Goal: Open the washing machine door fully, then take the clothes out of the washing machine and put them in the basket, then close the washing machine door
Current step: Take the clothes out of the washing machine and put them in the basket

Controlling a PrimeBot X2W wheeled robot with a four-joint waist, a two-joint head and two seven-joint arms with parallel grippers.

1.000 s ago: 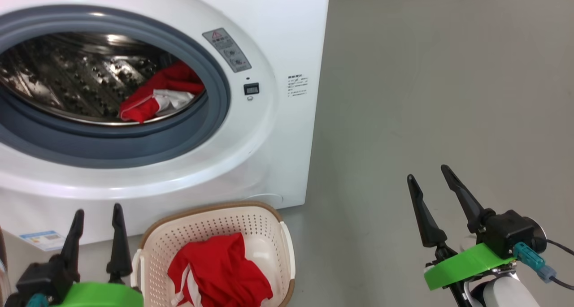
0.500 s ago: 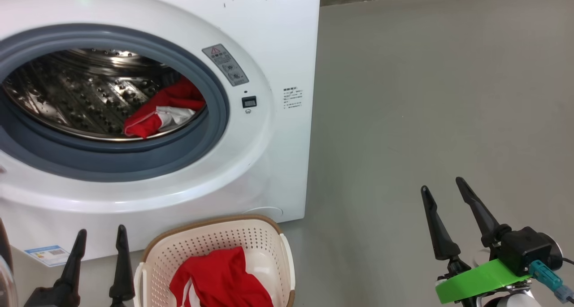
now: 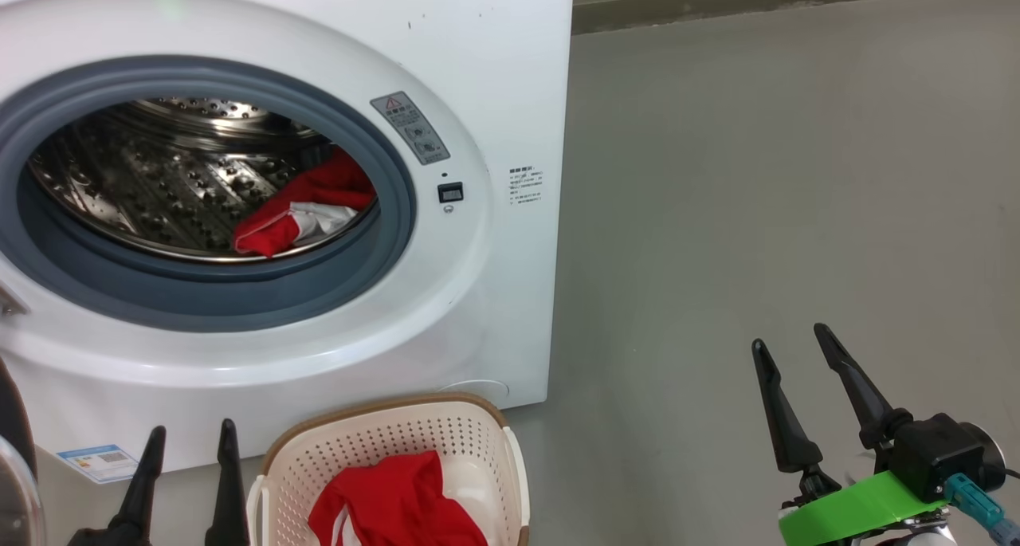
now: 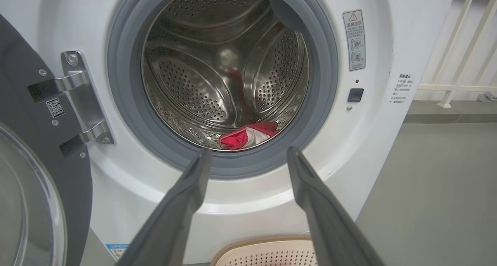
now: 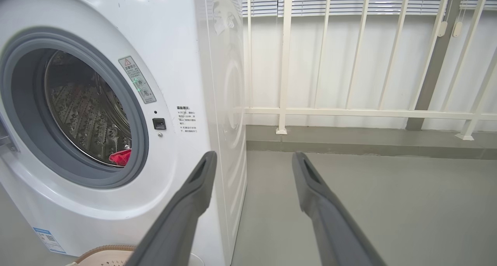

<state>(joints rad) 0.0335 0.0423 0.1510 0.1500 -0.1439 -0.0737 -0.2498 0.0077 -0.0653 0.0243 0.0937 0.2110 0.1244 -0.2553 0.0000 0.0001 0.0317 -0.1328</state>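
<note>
cream plastic basket (image 3: pixel 382 409) at the machine's foot, one red garment (image 3: pixel 394 498) inside. behind it, washing machine (image 3: pixel 494 92), door (image 4: pixel 15 83) swung wide to its left. farthest in: red-and-white garment (image 3: pixel 303 207) on the drum (image 3: pixel 143 179) front lip.
risk: fabric may snag on the grey rubber ring (image 3: pixel 394 211), or drop short of the basket.
left gripper (image 3: pixel 192 428), right gripper (image 3: pixel 789 337): both spread wide, empty, touching nothing.

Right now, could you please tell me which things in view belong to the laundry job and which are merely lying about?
Job: washing machine, its open door, basket, red-and-white garment in the machine, red garment in the basket.
Just there: white railing, window blinds, warning sticker, blue label.
</note>
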